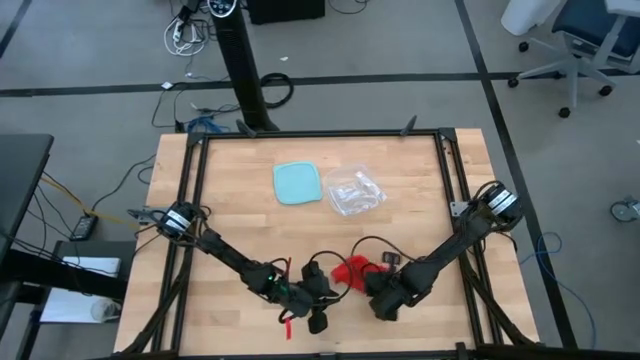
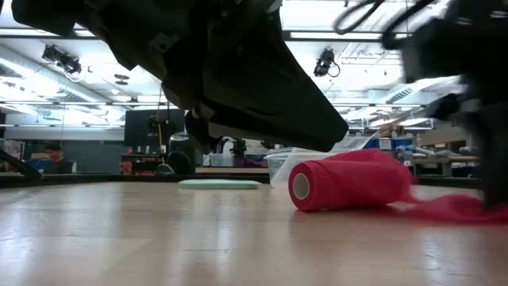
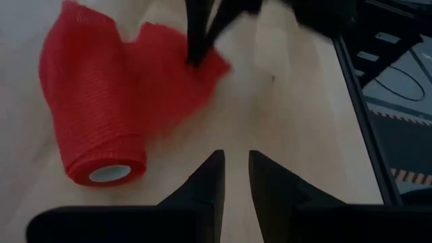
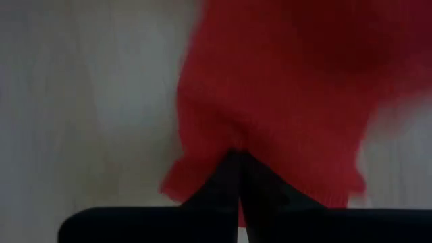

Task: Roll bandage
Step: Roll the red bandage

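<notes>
Wooden table (image 1: 420, 215), light planks in a black frame, on a grey floor with cables and an office chair (image 1: 570, 40) at the far right corner.

High view: light-blue flat square piece (image 1: 298, 183) and clear plastic bag (image 1: 354, 192) lie side by side on the far half of the table. The bandage (image 1: 352, 270), bright red, lies on the near half between the two arms. Left gripper (image 1: 322, 283) reaches in from the left, just beside the red cloth; right gripper (image 1: 372, 283) reaches in from the right, at the cloth's other side.

Low view: bandage (image 2: 349, 181) partly wound, a roll lying on its side with the hollow core facing the camera, and a loose tail spread flat on the table toward the right. A dark arm fills the upper frame. A person (image 2: 54, 159) sits far back in the room.

Left wrist view: left gripper (image 3: 236, 177) fingers a narrow gap apart, holding nothing, tips near the bandage (image 3: 94, 115) but not touching. The right gripper's (image 3: 199, 57) thin fingers pinch the loose tail.

Right wrist view: right gripper (image 4: 238, 162) fingers pressed together on the edge of the bandage (image 4: 283, 101), cloth caught between them.
</notes>
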Tool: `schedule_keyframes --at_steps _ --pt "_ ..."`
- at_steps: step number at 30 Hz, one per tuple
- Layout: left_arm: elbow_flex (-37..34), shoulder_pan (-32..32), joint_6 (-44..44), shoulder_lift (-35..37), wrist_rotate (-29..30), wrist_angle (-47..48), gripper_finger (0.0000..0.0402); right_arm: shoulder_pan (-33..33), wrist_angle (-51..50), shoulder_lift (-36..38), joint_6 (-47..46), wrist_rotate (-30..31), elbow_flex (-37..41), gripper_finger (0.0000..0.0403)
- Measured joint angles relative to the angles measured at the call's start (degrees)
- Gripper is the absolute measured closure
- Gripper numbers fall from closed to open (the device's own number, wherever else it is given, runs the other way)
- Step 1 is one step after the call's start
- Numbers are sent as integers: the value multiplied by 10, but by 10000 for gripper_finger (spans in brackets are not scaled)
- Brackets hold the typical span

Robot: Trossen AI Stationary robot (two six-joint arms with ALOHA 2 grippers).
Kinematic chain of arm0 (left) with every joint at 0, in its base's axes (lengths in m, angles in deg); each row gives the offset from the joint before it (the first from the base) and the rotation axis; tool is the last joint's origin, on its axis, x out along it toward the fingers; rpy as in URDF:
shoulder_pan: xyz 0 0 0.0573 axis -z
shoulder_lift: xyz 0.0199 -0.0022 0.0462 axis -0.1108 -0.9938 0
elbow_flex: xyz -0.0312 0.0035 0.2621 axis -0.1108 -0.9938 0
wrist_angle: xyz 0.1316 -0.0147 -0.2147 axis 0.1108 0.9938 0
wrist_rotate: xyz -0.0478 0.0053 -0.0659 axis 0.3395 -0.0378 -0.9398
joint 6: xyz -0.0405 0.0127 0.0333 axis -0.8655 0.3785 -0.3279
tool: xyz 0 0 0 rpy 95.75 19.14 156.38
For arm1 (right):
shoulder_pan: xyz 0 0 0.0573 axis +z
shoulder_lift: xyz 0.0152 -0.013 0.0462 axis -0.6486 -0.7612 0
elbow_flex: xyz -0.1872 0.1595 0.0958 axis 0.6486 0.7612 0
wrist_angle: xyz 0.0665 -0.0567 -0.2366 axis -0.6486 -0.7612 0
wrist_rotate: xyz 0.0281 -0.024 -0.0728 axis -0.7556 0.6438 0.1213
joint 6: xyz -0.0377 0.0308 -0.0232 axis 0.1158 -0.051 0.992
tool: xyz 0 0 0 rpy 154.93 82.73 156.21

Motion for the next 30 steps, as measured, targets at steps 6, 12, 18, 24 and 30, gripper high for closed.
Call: schedule_keyframes --at_steps 6,12,18,24,30 --pt "0 0 0 0 -6 6 330 26 -40 62 -42 22 -3 369" --pt "0 -3 10 0 -6 6 330 46 -64 58 -73 42 3 325" --pt "1 -14 9 1 -5 21 330 43 -24 59 -91 52 24 271" --pt "1 -19 9 1 -5 26 330 31 65 60 -89 52 49 233" --pt "1 -19 8 1 -22 26 330 25 99 60 -63 49 74 229"
